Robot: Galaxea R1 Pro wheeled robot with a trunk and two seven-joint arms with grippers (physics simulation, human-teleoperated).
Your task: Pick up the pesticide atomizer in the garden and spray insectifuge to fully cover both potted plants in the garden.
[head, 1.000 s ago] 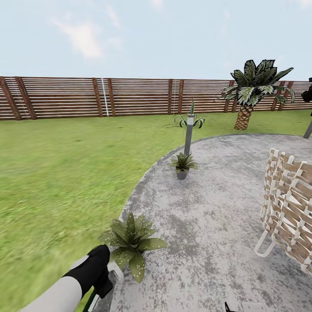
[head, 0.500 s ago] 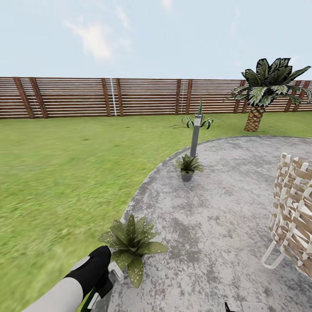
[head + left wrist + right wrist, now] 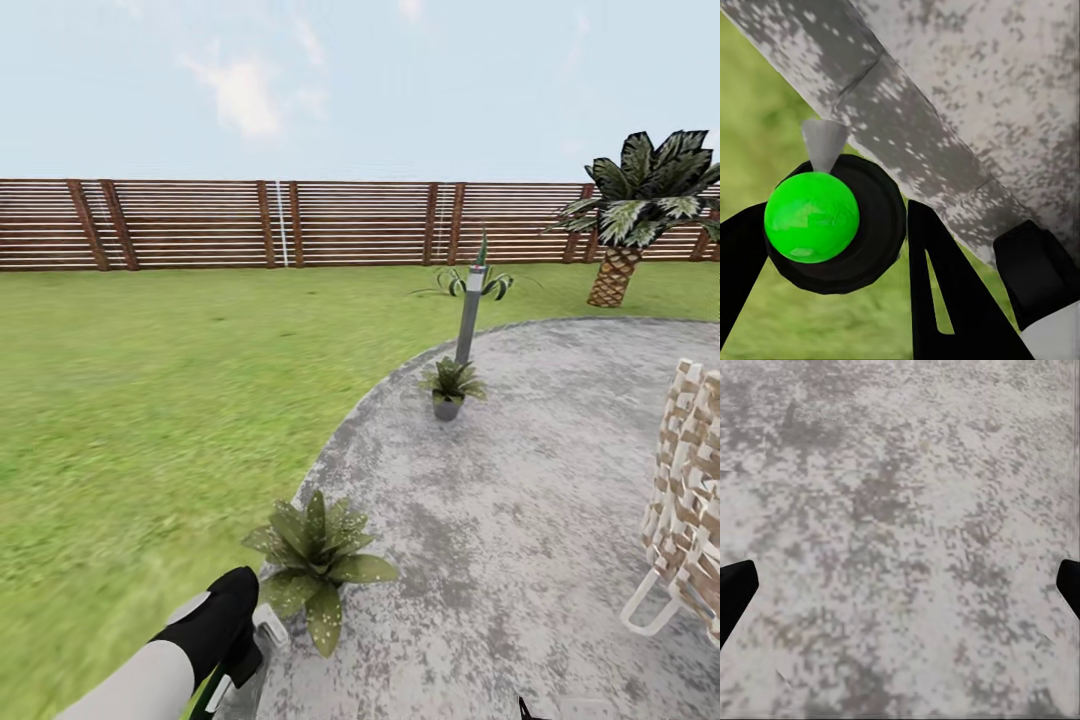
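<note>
My left gripper (image 3: 832, 251) is shut on the pesticide atomizer (image 3: 811, 216), which shows as a bright green round part in a black ring between the black fingers. In the head view its whitish trigger head (image 3: 266, 630) pokes out past my left wrist at the lower left. It sits just beside the near potted plant (image 3: 316, 560) at the patio's edge. The second potted plant (image 3: 451, 384) stands farther along the patio rim. In the right wrist view my right gripper (image 3: 900, 592) hangs open over bare stone, with nothing between its fingers.
The round grey patio (image 3: 520, 520) borders green lawn (image 3: 150, 400) on the left. A grey bollard lamp (image 3: 469, 315) rises behind the far plant, with a spiky plant (image 3: 472, 280) beyond. A woven chair (image 3: 688, 500) stands at right, a palm (image 3: 640, 210) by the fence (image 3: 200, 225).
The whole head view has swung to the left, so plants, lamp, palm and chair all sit further right in the picture. My left arm keeps its place with the atomizer held.
</note>
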